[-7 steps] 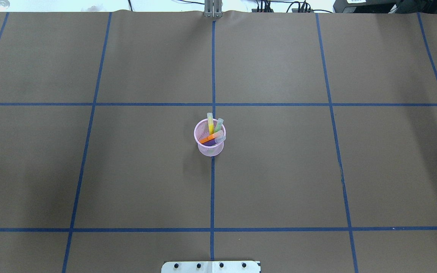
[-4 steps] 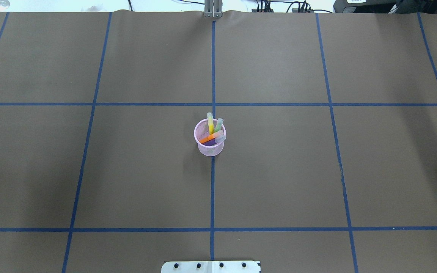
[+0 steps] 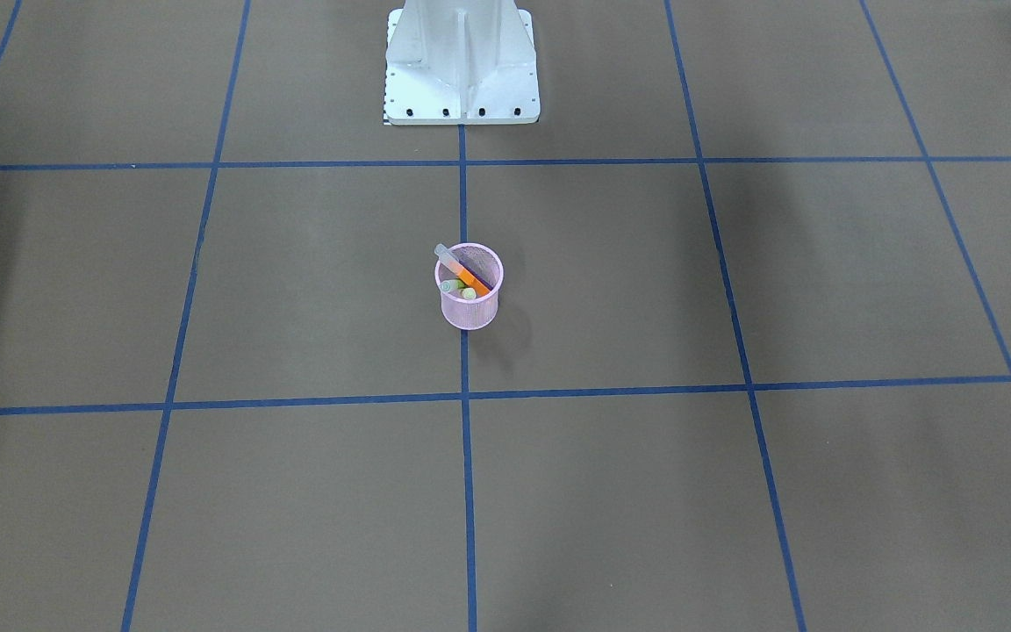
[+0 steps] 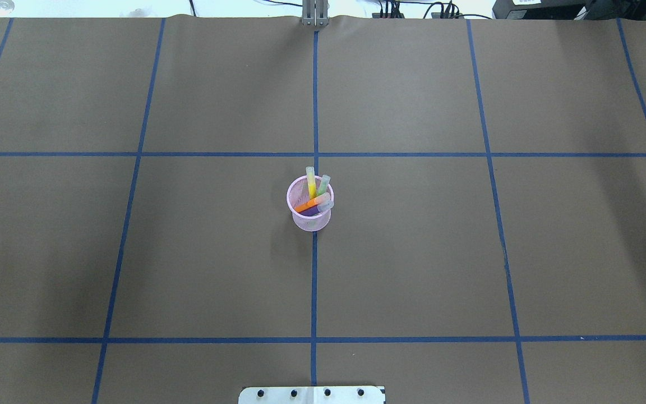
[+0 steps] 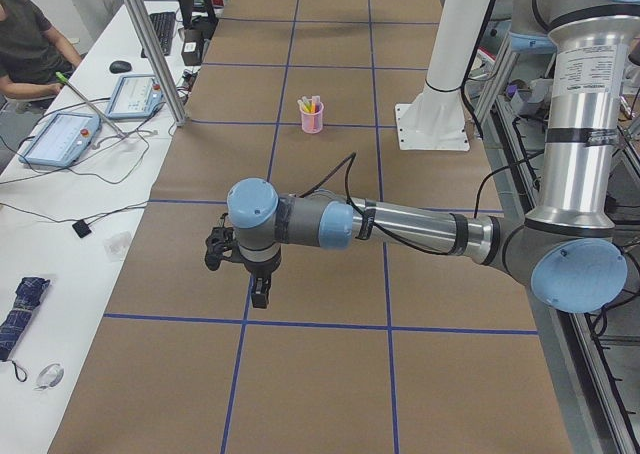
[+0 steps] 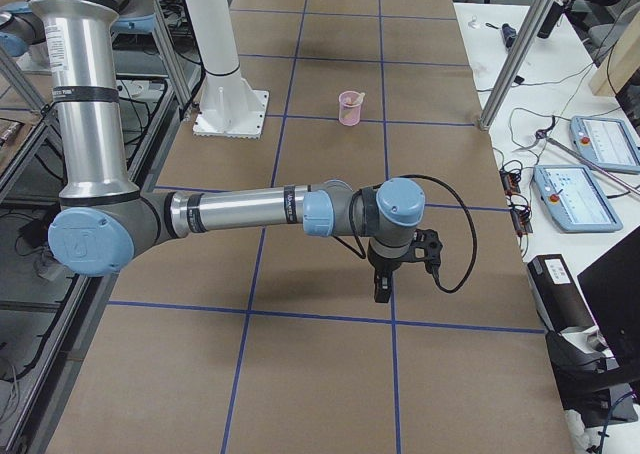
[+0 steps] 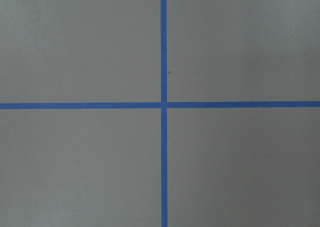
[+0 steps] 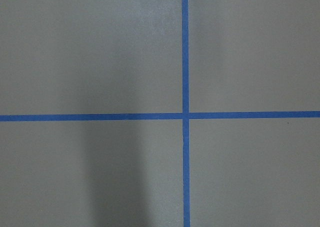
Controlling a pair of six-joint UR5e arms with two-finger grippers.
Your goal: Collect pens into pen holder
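I count four pens (image 4: 309,204) inside the pink mesh pen holder (image 4: 310,222), leaning with caps up. The left gripper (image 5: 259,292) and right gripper (image 6: 381,286) hang well apart from the holder on opposite sides, neither nearer. I cannot tell how wide either stands. I judge the collection done.

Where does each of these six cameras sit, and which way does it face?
Front-facing: across the table, facing the robot, steeply down on the pen holder; robot base on top.
Overhead: behind the robot, looking forward and down; only the base's edge shows.
Exterior left: table's end, looking along it; left arm near.
Exterior right: opposite end; right arm near.
Left wrist: straight down on a tape cross; no body.
Right wrist: likewise.
Shared: all four fixed views show the pen holder.
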